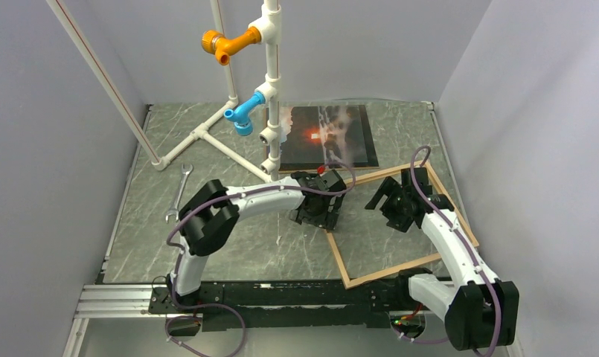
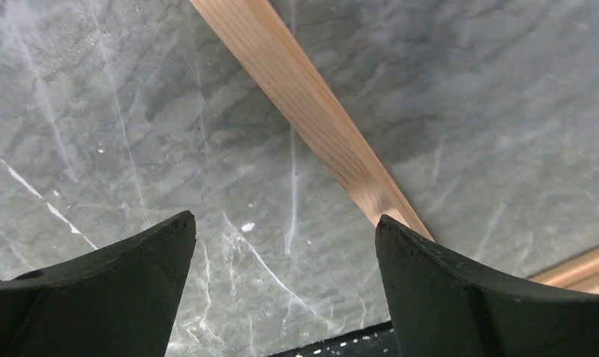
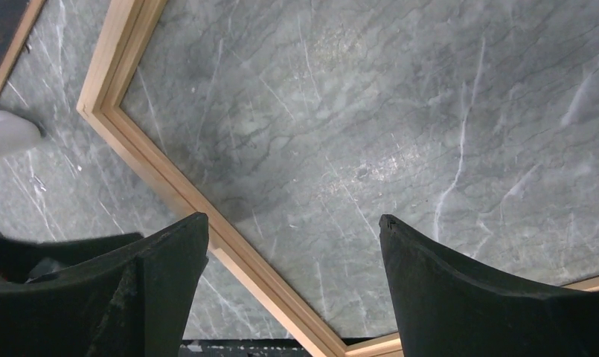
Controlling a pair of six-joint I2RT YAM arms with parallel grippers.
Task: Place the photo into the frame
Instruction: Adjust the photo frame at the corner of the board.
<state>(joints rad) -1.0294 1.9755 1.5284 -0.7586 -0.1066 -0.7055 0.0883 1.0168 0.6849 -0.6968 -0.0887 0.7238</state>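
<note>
**Both grippers open over the frame, photo not yet lifted**

Top view: the frame (image 1: 389, 272) lies flat and skewed on the marbled table (image 1: 266, 253), toward the right and near side. Only bare tabletop shows inside its light wooden strips. The photo (image 1: 330, 137) lies face up at the far side, its orange glow visible, outside the frame. Its near edge runs just beside the frame's far strip; whether the two touch cannot be told.

The left gripper (image 1: 317, 216) hangs over the frame's left strip, close to the far-left corner. In its wrist view the left gripper (image 2: 285, 223) stands wide with nothing between the fingers, and one strip of the frame (image 2: 311, 104) runs diagonally beneath. The right gripper (image 1: 389, 208) hangs over the frame's far-right part. Its wrist view shows the right gripper (image 3: 292, 223) equally wide and empty, above the bare tabletop inside the frame.

Progress, as judged from this layout: none of the insertion is done. Left to do are grasping the photo, carrying it over the opening, and seating it squarely within the strips — a thin, glossy sheet lying flat is likely to be awkward to pick up.

Hidden or unclear: a white pipe stand (image 1: 270, 97) crosses the photo's left edge in the top view, and both arms cover stretches of the frame's far strip. A dark patch edged in light brown at the top-left of the right wrist view is cut off — it cannot be identified. Neither wrist view shows the photo clearly.
</note>
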